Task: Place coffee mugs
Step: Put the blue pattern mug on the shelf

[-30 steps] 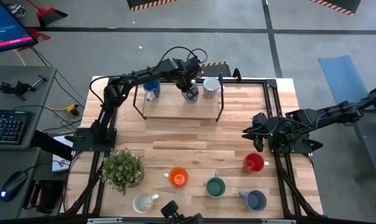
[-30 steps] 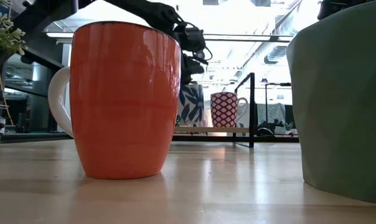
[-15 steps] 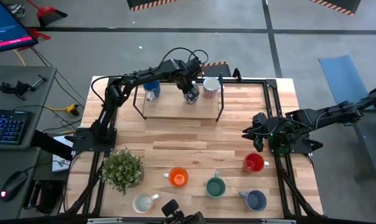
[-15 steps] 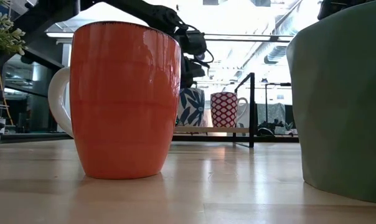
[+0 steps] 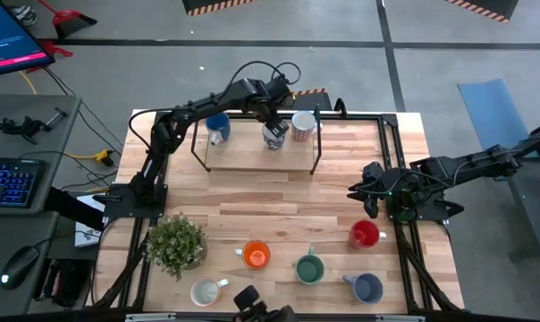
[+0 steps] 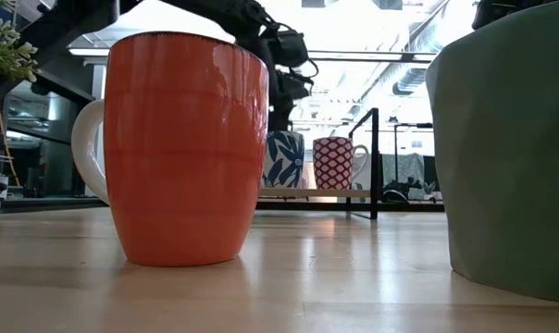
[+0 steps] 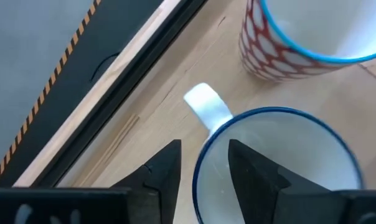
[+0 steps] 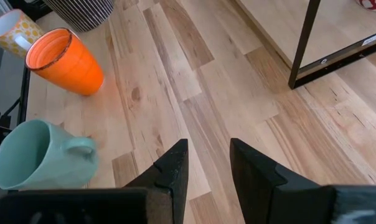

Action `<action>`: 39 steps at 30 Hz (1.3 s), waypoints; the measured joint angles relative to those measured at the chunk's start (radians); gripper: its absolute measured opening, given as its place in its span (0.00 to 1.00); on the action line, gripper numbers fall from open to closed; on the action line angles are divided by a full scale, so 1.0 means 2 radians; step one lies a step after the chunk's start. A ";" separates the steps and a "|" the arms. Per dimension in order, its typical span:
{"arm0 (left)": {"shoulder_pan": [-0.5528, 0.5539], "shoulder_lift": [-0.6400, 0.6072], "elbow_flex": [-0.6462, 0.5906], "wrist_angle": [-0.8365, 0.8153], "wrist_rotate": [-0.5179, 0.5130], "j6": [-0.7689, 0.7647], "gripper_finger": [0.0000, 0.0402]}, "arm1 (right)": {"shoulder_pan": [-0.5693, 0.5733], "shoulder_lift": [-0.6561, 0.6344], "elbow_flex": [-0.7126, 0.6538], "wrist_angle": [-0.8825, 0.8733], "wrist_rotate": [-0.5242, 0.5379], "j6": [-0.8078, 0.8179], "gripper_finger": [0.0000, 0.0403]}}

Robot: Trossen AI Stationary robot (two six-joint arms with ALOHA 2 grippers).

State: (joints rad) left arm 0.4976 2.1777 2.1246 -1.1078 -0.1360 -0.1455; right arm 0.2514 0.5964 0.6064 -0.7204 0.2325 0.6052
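Note:
On the raised wooden shelf (image 5: 252, 154) at the table's far side stand three mugs on their bases: a blue one (image 5: 218, 127), a leaf-patterned one (image 5: 273, 136) and a red-patterned one (image 5: 304, 125). My left gripper (image 7: 205, 146) hangs open just above the leaf-patterned mug (image 7: 275, 168). One finger is over the mug's inside and one outside its rim next to the handle (image 7: 203, 106), and neither touches it. My right gripper (image 5: 367, 201) waits open at the table's right, above bare wood. Red (image 5: 365, 234), orange (image 5: 256, 256), green (image 5: 308, 267), slate-blue (image 5: 367, 287) and cream (image 5: 205, 291) mugs stand along the near side.
A leafy potted plant (image 5: 175, 244) stands near left. The shelf's black frame posts (image 5: 316, 156) rise at its corners. Bare wood lies between the shelf and the near row of mugs. In the low view, the orange mug (image 6: 187, 148) and green mug (image 6: 511, 157) fill the foreground.
My left gripper has opened and let go of the leaf-patterned mug, then risen a little above it. The mug stays upright on the shelf next to the red-patterned mug.

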 joint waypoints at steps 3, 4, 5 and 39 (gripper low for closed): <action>-0.001 0.000 0.030 -0.036 0.000 0.000 0.31 | 0.000 0.000 0.000 0.000 0.000 -0.001 0.24; -0.003 0.000 0.039 -0.047 0.000 0.000 0.31 | 0.000 0.000 0.000 0.000 0.000 -0.001 0.24; -0.004 0.000 0.048 -0.060 0.000 -0.003 0.31 | 0.000 0.000 0.000 0.000 0.000 -0.002 0.24; -0.056 0.039 0.074 -0.185 -0.030 0.014 0.29 | 0.000 0.000 0.000 0.000 -0.002 0.012 0.24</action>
State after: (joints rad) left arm 0.3854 2.2559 2.2719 -1.4773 -0.1951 -0.1184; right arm 0.2516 0.5966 0.6064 -0.7214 0.2276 0.6289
